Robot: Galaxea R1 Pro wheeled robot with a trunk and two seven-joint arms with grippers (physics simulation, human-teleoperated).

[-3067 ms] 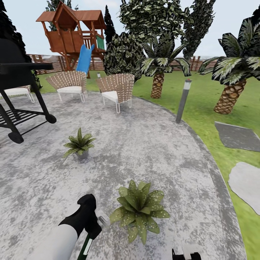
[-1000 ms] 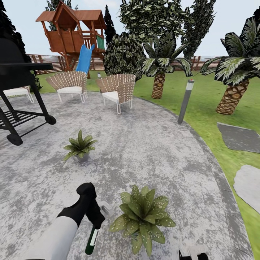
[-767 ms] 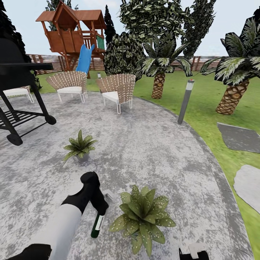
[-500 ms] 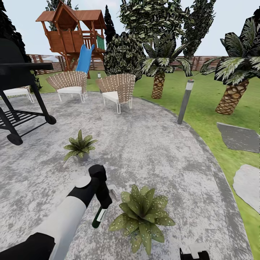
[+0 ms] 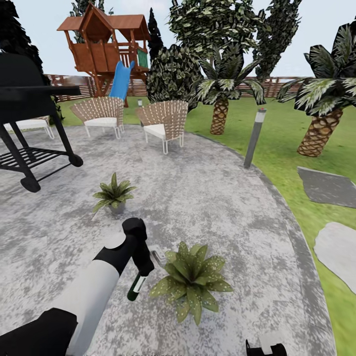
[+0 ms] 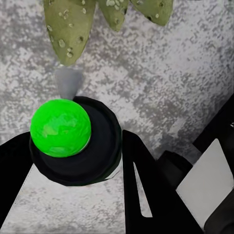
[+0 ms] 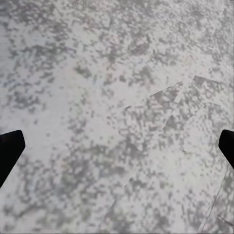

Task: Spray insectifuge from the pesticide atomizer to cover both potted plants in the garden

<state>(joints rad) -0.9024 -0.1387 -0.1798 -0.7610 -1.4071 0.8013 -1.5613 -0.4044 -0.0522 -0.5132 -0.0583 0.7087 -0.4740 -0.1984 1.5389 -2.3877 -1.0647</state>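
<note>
Left gripper [image 5: 144,269] clamping atomizer [image 5: 135,288] just beside speckled plant [image 5: 192,279]; far plant [image 5: 113,194] risks staying unsprayed from range

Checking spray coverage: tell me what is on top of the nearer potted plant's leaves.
The nearer potted plant has small whitish specks scattered over its upper leaves, clearest in the left wrist view. Its pot and lower leaf surfaces are hidden under the rosette. The left gripper holds the pesticide atomizer beside it.
</note>
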